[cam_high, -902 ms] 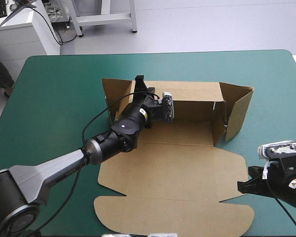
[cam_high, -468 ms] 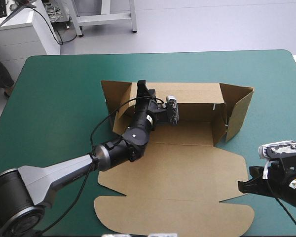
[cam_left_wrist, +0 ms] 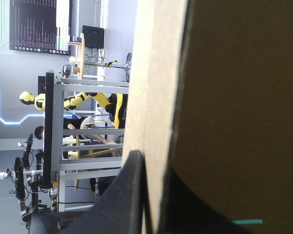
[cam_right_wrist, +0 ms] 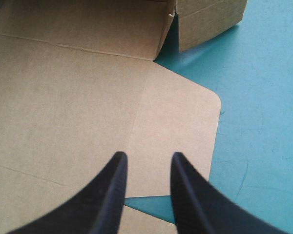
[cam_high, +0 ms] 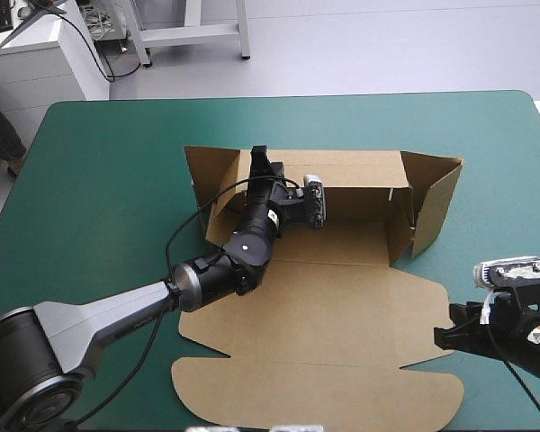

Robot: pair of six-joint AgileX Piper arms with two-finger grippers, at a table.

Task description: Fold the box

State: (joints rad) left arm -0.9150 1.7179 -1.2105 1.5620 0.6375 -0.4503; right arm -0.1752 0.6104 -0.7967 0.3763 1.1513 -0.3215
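We find the table (cam_high: 99, 162) spread with its teal-green cover (cam_right_wrist: 263, 97), the far corners rounded. On it lies the box (cam_high: 342, 315), a cut sheet of brown board a little right of the table's middle. Its lid lies flat toward the near edge, the rounded flap closest to that edge. The tray part sits toward the far edge, walls raised along its far side and at its right end. Bare cover runs along the left, far and right edges.

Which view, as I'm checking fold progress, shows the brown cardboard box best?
The high view: the whole brown cardboard box shows, far walls raised, lid flat. The left wrist view shows only one wall's edge, pinched in the left gripper; the right wrist view, a lid corner ahead of the open right gripper.
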